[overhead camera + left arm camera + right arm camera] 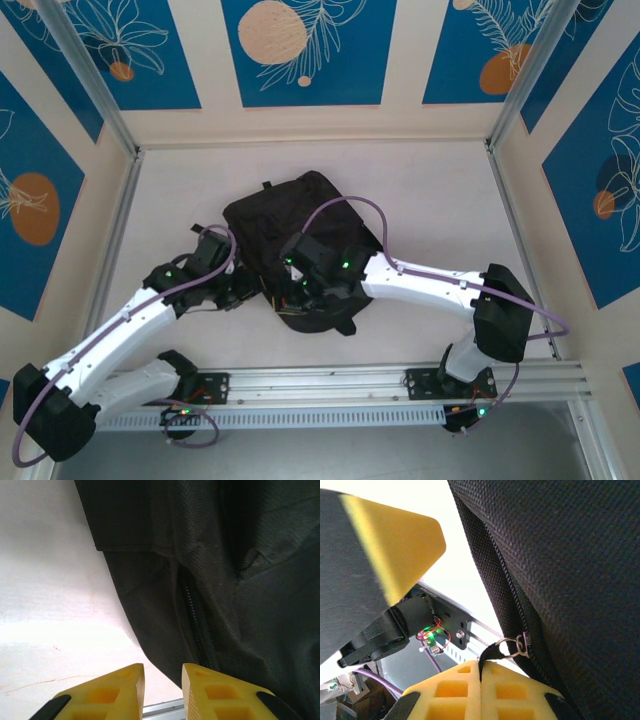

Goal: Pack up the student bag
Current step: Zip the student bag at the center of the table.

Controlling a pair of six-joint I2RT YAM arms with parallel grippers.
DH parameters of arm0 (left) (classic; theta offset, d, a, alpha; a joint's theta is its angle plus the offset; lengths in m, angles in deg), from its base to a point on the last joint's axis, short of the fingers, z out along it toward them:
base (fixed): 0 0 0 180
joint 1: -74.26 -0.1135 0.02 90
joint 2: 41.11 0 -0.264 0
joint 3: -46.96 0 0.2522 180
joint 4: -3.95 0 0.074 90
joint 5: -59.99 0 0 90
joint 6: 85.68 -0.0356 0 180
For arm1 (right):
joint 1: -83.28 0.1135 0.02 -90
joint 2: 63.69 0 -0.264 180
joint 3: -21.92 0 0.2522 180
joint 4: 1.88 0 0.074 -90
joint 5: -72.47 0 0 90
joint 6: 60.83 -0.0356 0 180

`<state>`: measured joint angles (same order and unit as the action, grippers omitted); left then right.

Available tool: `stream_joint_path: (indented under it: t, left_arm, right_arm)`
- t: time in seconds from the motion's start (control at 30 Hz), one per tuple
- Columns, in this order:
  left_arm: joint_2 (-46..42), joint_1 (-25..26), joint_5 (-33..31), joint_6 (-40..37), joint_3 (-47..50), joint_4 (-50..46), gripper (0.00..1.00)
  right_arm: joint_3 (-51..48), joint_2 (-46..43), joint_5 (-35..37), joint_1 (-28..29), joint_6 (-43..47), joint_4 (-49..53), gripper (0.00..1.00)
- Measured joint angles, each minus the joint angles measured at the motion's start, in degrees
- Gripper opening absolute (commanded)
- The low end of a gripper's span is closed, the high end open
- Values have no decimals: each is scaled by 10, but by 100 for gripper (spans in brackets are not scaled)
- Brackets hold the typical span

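Note:
The student bag (290, 215), a black fabric backpack, lies in the middle of the white table. Both grippers work at its near edge. In the right wrist view my right gripper (481, 669) is shut on the black zipper pull strap (492, 652), which hangs by a metal ring (512, 647) from the slider on the bag (570, 555). My left gripper (163, 672) stands narrowly open beside the bag's side (240, 580), with nothing between its yellow fingers; a zipper line (192, 615) runs just beyond the right finger. From above, the left gripper (245, 290) and right gripper (305, 290) sit close together.
An aluminium rail (330, 385) runs along the table's near edge, carrying both arm bases. Patterned blue walls and metal posts (515, 80) close in the table. Bare white table (170, 200) lies left of the bag, and more to its right (440, 210).

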<state>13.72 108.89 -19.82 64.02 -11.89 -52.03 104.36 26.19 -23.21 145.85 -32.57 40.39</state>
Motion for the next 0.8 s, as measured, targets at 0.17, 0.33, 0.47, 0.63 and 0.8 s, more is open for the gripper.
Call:
stream_joint_path:
  t: [0.17, 0.33, 0.47, 0.63, 0.8]
  left_arm:
    - [-2, 0, 1, 0, -10, 7, 25]
    - [13, 0, 5, 2, -10, 24, 26]
    - [34, 0, 9, 3, -10, 39, 24]
    - [57, 1, 12, 4, -10, 52, 21]
    - [57, 2, 8, 4, -9, 54, 18]
  right_arm:
    - [-3, 0, -4, -1, 0, -7, 0]
    - [-3, 0, -5, -2, 0, -8, 0]
    - [-7, 0, -6, -2, 0, -11, 0]
    - [-14, -2, -8, -6, -2, -19, 0]
    - [-33, -18, -11, -11, -8, -26, 0]
